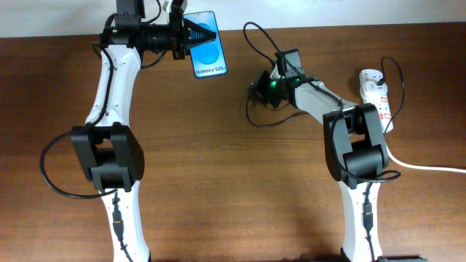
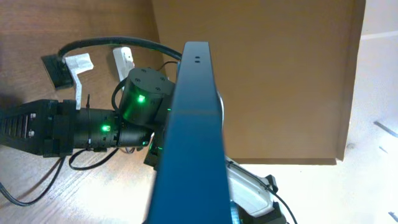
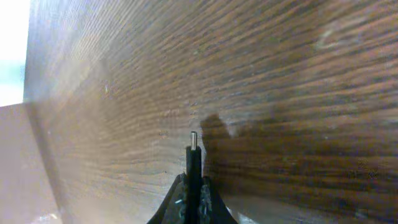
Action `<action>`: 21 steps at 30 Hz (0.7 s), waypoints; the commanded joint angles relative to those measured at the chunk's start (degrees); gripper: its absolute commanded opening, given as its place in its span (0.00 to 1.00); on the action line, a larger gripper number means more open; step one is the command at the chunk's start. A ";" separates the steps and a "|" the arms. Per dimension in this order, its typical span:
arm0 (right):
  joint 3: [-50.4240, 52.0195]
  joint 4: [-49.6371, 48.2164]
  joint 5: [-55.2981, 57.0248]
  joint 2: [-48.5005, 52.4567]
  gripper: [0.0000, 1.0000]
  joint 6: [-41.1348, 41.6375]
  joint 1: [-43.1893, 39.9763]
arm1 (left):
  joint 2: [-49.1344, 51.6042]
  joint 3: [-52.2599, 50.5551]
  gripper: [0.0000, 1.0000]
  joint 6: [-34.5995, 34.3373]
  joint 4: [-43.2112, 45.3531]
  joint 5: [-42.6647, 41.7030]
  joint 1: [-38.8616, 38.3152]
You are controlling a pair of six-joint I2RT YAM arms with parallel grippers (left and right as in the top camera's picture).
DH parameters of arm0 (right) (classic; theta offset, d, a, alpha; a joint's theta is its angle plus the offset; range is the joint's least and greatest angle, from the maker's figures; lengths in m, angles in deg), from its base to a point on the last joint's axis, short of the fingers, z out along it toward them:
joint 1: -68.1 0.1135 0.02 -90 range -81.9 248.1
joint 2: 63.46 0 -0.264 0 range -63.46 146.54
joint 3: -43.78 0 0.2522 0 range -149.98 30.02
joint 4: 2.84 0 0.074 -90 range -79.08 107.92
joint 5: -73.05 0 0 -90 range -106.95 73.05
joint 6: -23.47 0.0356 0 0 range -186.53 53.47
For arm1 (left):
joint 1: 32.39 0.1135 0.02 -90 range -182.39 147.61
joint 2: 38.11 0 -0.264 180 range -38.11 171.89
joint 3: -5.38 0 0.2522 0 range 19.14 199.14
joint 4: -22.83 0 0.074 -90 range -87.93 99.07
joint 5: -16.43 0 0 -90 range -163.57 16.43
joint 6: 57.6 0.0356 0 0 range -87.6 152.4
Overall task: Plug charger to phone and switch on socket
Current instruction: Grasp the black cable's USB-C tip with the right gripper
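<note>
We saw a brown wooden table (image 1: 218, 182) filling the overhead view. The left arm (image 1: 109, 87) ran from the near left up to the far edge and bent right. The right arm (image 1: 353, 145) rose from the near right and reached left towards the far middle. The white socket (image 1: 373, 91) lay at the far right, its near end hidden behind that arm, and its thick white cord (image 1: 429, 167) trailed off to the right.

The phone (image 1: 211, 58) was at the far edge, left of centre and well apart from the socket, with its blue screen facing up. The left gripper (image 1: 198, 33) was clamped on it from the left, one finger lying over the screen. The left wrist view showed the phone only edge-on, as a dark slab. It was held up clear of the table.

The charger (image 1: 248, 110) looped on the wood just left of the right arm's wrist. The right gripper (image 3: 193, 186) was closed on its black connector (image 3: 193, 163). The small metal tip (image 3: 193, 140) stuck out past the fingers (image 3: 179, 204), close over the wood
</note>
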 commanded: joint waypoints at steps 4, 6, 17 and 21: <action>-0.22 3.61 -22.12 -8.50 0.04 -22.93 -6.64 | -0.90 0.59 0.00 1.07 -0.48 -1.44 0.04; -0.22 9.40 -31.71 -14.62 0.04 -32.50 -9.64 | -0.90 0.59 0.00 1.07 -0.48 -1.44 0.04; -0.20 55.69 -33.68 -44.41 0.04 -65.20 -16.87 | -0.90 0.59 0.00 1.09 -0.48 -1.49 -2.14; 3.61 65.68 -30.25 -51.52 0.04 -69.35 -19.23 | -0.90 0.59 0.00 1.11 -0.46 -1.42 -3.45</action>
